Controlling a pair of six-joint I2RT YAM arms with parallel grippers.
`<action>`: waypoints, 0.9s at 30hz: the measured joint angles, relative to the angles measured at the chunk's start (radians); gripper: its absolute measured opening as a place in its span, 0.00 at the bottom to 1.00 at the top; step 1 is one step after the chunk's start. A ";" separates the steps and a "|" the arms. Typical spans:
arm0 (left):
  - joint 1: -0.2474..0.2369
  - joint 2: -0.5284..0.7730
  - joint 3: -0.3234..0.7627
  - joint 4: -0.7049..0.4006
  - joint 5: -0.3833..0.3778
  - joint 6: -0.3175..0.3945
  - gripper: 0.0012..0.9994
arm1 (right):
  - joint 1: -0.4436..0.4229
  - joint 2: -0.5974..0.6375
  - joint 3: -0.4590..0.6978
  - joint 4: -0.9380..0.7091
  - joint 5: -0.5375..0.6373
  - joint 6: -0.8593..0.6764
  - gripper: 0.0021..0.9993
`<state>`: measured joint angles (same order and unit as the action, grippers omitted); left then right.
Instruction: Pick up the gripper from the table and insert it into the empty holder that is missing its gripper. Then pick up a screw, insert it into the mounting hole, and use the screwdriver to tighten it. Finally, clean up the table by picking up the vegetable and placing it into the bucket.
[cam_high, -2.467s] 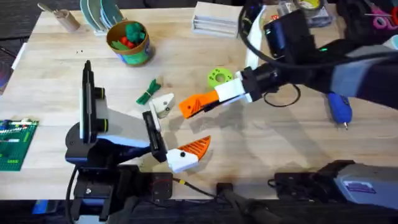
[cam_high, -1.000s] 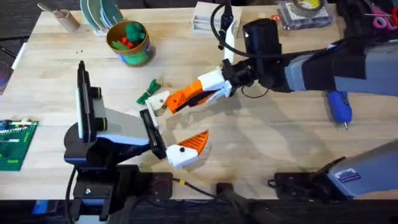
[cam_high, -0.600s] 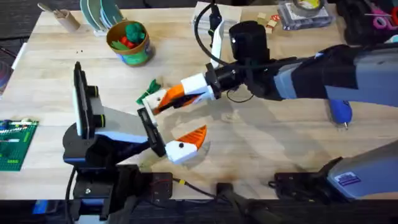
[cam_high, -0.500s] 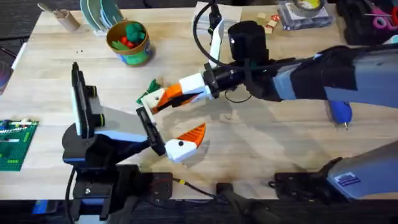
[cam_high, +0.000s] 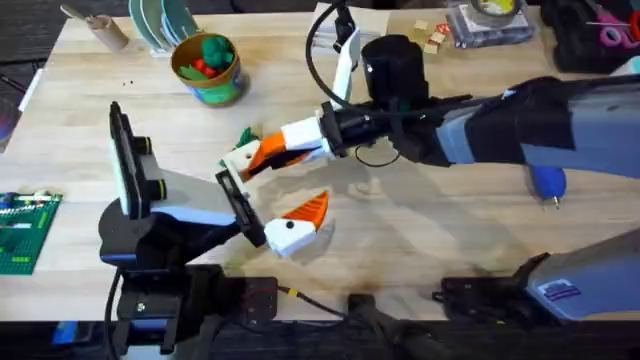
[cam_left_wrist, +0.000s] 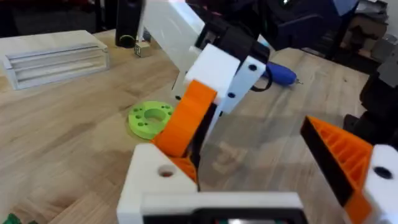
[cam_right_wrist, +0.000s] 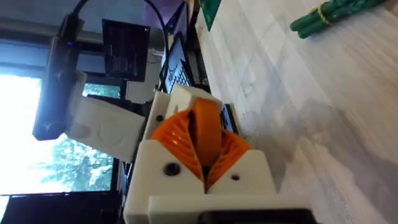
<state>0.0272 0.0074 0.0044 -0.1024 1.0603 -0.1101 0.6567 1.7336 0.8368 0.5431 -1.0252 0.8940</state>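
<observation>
The holder (cam_high: 165, 195) is my left arm's white-and-grey head, with one orange finger (cam_high: 305, 212) fitted and a bare white mount (cam_high: 238, 160). My left gripper (cam_high: 275, 190) stands open. My right gripper (cam_high: 270, 155) is shut on the orange ribbed gripper (cam_right_wrist: 205, 134), whose tip meets the bare mount (cam_left_wrist: 158, 180). The green vegetable (cam_high: 243, 138) lies just behind the mount. Far back left stands the yellow-rimmed bucket (cam_high: 207, 65). The blue screwdriver (cam_high: 545, 180) lies at the right. The screw is out of view.
A lime-green disc (cam_left_wrist: 150, 118) lies under the right arm. Stacked plates (cam_high: 160, 20) and a tan cup (cam_high: 105, 30) sit at the back left. A green brick board (cam_high: 20, 230) lies at the left edge, with clear boxes (cam_high: 340, 30) at the back.
My right arm has swung left with the orange gripper, from mid-table to the holder's bare mount. The left head has shifted slightly left.
</observation>
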 joint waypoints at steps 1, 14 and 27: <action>0.000 0.000 0.000 0.000 0.000 0.000 0.99 | 0.000 0.000 0.000 0.000 0.000 0.000 0.01; -0.011 0.000 0.002 -0.006 0.053 0.025 0.99 | -0.033 0.001 0.000 -0.021 -0.127 -0.068 0.31; -0.030 0.000 0.002 -0.017 0.120 0.050 0.99 | -0.054 0.016 0.000 -0.027 -0.265 -0.089 0.56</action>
<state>-0.0032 0.0074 0.0059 -0.1192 1.1802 -0.0597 0.6029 1.7500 0.8364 0.5161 -1.2903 0.8055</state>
